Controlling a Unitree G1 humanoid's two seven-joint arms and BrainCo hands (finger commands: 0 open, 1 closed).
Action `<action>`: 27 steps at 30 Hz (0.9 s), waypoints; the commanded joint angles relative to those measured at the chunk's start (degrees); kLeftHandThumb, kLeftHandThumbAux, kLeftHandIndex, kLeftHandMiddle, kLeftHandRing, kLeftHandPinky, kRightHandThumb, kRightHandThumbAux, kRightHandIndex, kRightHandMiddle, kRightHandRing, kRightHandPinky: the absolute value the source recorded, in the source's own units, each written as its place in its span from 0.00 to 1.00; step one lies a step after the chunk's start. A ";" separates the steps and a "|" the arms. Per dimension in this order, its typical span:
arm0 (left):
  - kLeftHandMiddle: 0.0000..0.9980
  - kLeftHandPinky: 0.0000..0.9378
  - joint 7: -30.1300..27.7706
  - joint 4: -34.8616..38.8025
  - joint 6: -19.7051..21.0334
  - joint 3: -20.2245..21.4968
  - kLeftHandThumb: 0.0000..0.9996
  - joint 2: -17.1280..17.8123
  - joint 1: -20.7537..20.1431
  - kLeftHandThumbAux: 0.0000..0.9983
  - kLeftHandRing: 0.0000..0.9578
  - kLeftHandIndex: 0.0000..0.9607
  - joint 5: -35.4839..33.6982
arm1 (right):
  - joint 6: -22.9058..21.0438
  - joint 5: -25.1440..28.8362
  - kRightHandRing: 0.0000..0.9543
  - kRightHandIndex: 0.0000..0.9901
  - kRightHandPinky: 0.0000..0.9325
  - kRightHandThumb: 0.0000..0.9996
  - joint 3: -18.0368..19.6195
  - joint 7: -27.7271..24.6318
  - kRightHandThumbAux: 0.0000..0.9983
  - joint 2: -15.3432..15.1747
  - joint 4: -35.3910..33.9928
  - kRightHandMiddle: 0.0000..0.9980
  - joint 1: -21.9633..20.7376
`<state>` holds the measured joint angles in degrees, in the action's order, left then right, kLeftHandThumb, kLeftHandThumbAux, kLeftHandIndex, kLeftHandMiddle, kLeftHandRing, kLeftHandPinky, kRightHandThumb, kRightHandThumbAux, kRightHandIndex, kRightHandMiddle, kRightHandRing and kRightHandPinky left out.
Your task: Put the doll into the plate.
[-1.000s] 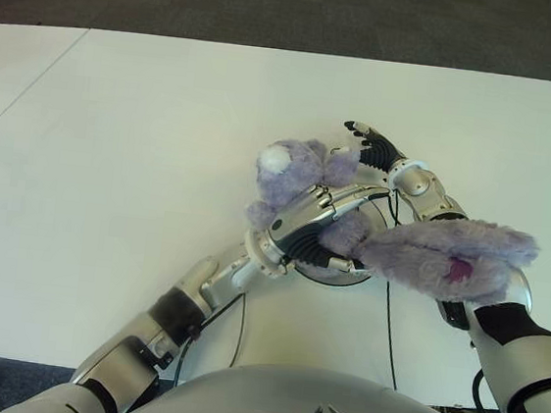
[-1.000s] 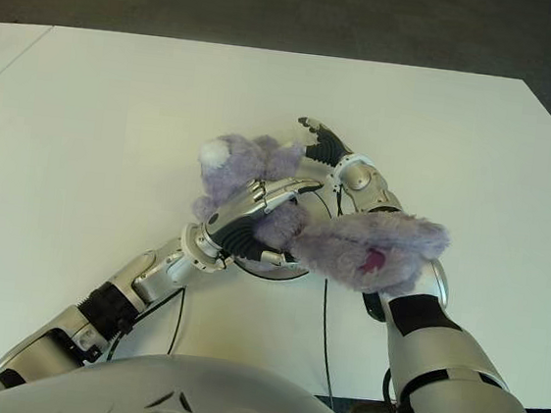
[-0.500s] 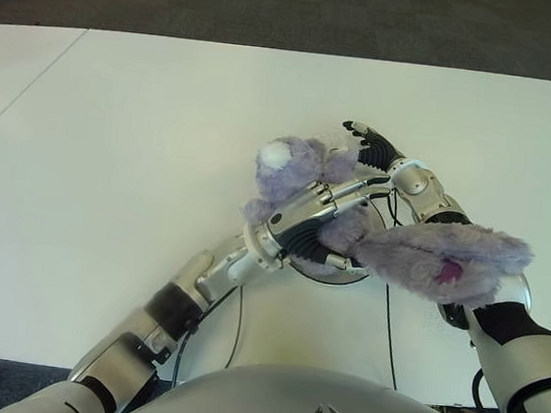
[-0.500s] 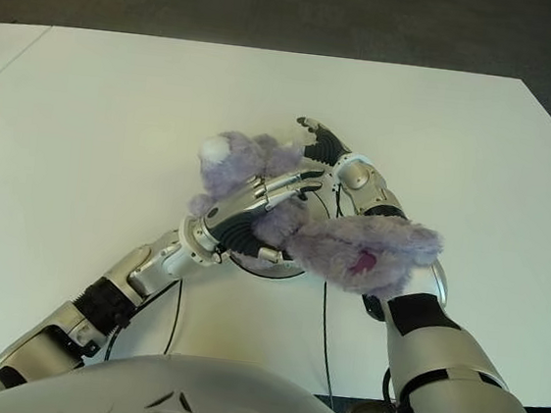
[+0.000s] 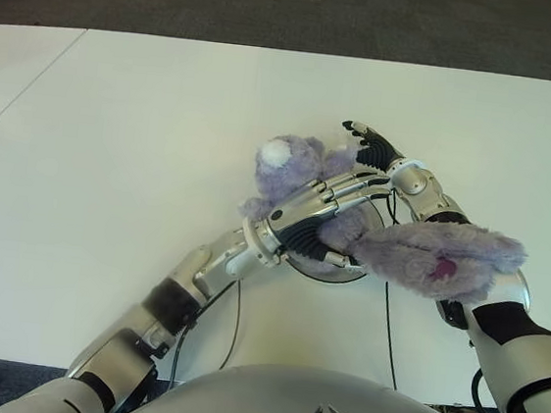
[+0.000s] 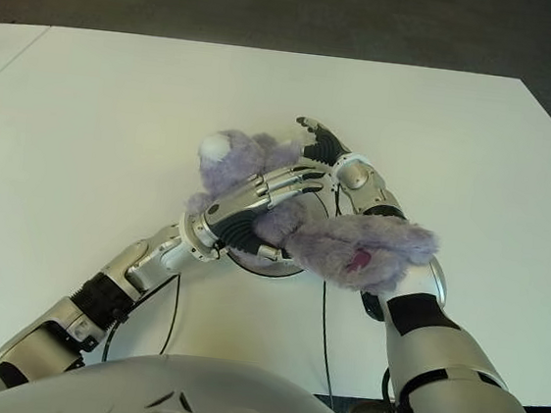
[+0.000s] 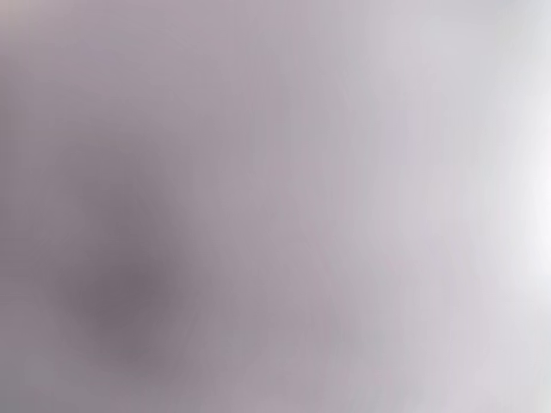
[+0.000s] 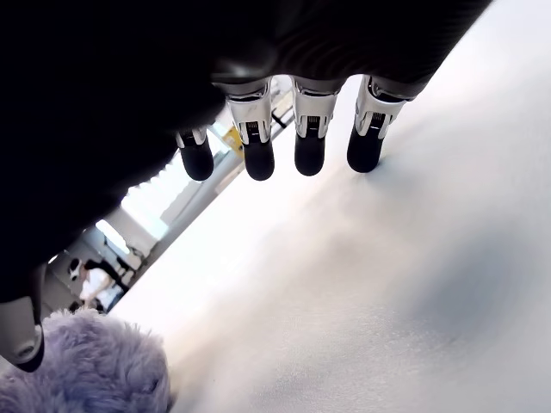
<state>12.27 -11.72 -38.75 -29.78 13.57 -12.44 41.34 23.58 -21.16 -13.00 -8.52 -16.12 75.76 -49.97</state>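
Both head views look forward and down on the white table (image 5: 114, 150) from slightly offset positions, sharing the doll (image 5: 304, 170) and both arms. The left wrist view shows only blur. The right wrist view faces its own fingers (image 8: 310, 151) closely.

The doll (image 5: 297, 184) lies over the plate (image 5: 338, 272) mid-table (image 5: 116, 131), between both hands.

big white table (image 5: 126, 132) fills most of the view, dark carpet floor (image 5: 276, 9) running along behind it at 12 o'clock
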 commanded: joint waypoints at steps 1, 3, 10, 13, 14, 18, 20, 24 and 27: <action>0.00 0.00 -2.90 -2.08 3.16 0.33 0.11 1.93 -0.23 0.40 0.00 0.00 1.58 | -2.64 -0.22 0.00 0.00 0.00 0.11 -0.28 -3.38 0.54 2.13 1.54 0.00 2.06; 0.00 0.00 -3.23 -2.18 3.63 0.24 0.10 2.18 -0.34 0.37 0.00 0.00 1.57 | -2.79 -0.24 0.00 0.00 0.00 0.11 -0.21 -3.52 0.55 2.16 1.53 0.00 2.05; 0.00 0.00 -8.00 -0.47 4.48 2.85 0.06 6.34 -2.75 0.29 0.00 0.00 -1.36 | -1.98 -1.11 0.00 0.00 0.00 0.10 -0.99 -3.76 0.54 2.31 1.47 0.00 2.26; 0.00 0.00 -13.03 2.30 6.15 6.56 0.07 8.87 -6.50 0.26 0.00 0.00 -5.29 | -2.02 -1.51 0.00 0.00 0.00 0.10 -1.61 -5.83 0.52 2.26 1.61 0.00 2.20; 0.00 0.00 -13.94 2.81 6.60 7.49 0.08 9.21 -7.38 0.24 0.00 0.00 -6.03 | -2.13 -1.51 0.00 0.00 0.00 0.09 -1.70 -6.58 0.50 2.23 1.65 0.00 2.15; 0.00 0.00 -14.47 3.37 7.50 9.72 0.08 9.00 -9.38 0.22 0.00 0.00 -7.06 | -2.38 -1.34 0.00 0.00 0.00 0.09 -1.83 -8.47 0.48 2.19 1.77 0.00 2.08; 0.00 0.00 -13.21 2.72 6.40 10.22 0.11 8.48 -10.36 0.18 0.00 0.00 -7.34 | -3.70 -2.05 0.00 0.00 0.00 0.10 -2.47 -8.63 0.46 2.16 2.03 0.00 1.50; 0.00 0.00 -11.48 1.32 3.23 10.39 0.16 7.89 -11.55 0.16 0.00 0.00 -7.55 | -5.36 -2.71 0.00 0.00 0.00 0.11 -3.23 -8.25 0.46 2.88 2.45 0.00 1.02; 0.00 0.00 -11.13 1.28 1.73 10.13 0.17 7.61 -11.85 0.15 0.00 0.00 -7.36 | -5.87 -3.05 0.00 0.00 0.00 0.11 -3.56 -7.21 0.46 3.58 2.68 0.00 1.58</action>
<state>0.69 -9.46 -35.44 -18.79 21.91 -24.18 34.11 20.56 -22.33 -14.86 -13.17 -16.01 75.98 -52.28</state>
